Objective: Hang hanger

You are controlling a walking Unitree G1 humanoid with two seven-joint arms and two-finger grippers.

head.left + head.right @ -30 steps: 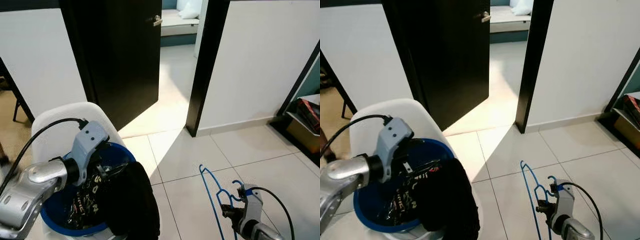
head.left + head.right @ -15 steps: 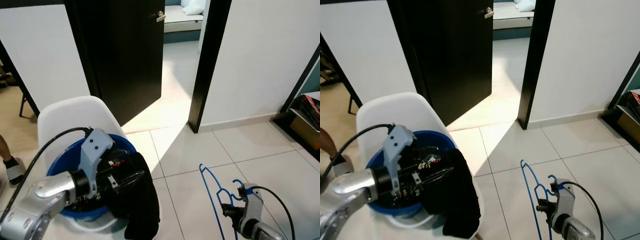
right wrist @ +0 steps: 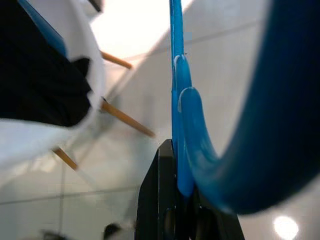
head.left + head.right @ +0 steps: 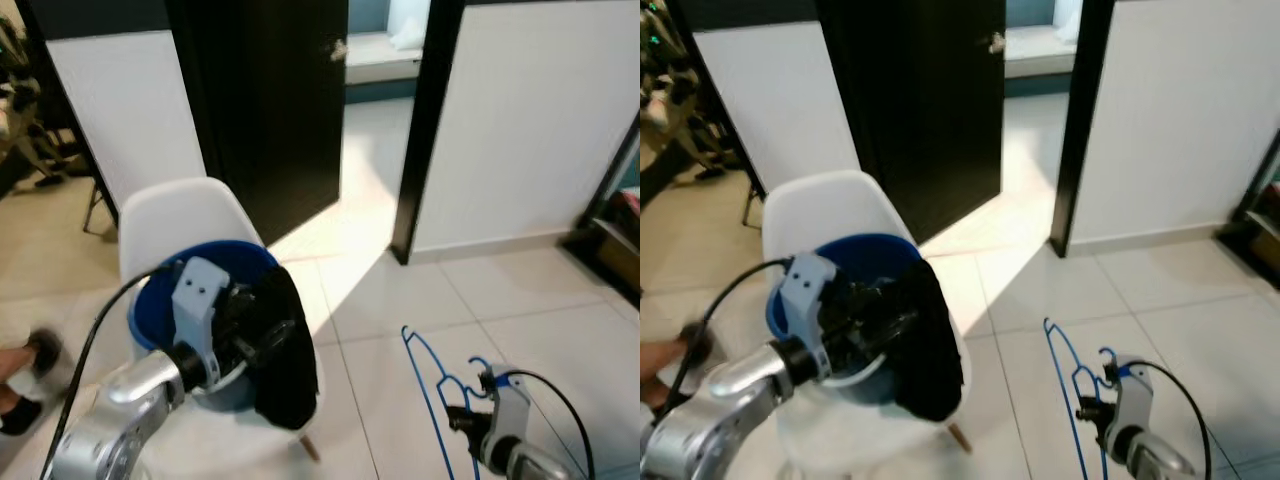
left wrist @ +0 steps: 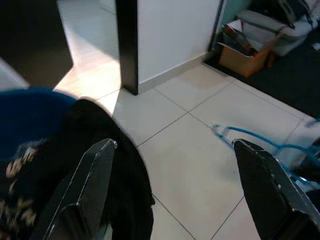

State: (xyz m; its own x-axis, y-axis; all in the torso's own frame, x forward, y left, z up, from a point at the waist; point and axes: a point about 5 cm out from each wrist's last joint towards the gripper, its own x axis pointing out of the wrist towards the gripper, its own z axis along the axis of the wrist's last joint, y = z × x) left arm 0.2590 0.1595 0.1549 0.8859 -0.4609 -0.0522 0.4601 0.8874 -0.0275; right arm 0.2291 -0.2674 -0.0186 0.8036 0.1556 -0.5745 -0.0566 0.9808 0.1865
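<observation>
Your view has pulled back from the white chair [image 4: 165, 215]: the blue basin [image 4: 215, 262] with the black garment [image 4: 285, 345] now sits farther off. Your right claw [image 4: 462, 420] keeps the blue hanger [image 4: 425, 380] pinched, right of the chair over open tile. Left claw [image 5: 172, 192] hangs spread above the basin. The doorway beyond the chair offers room.

Thin blue plastic hanger [image 4: 430, 385]: lower part cut off by frame edge. Person's black-shod foot [image 4: 32, 365]: blurred. Blue plastic bucket [image 4: 865, 262] contents: indistinct.
</observation>
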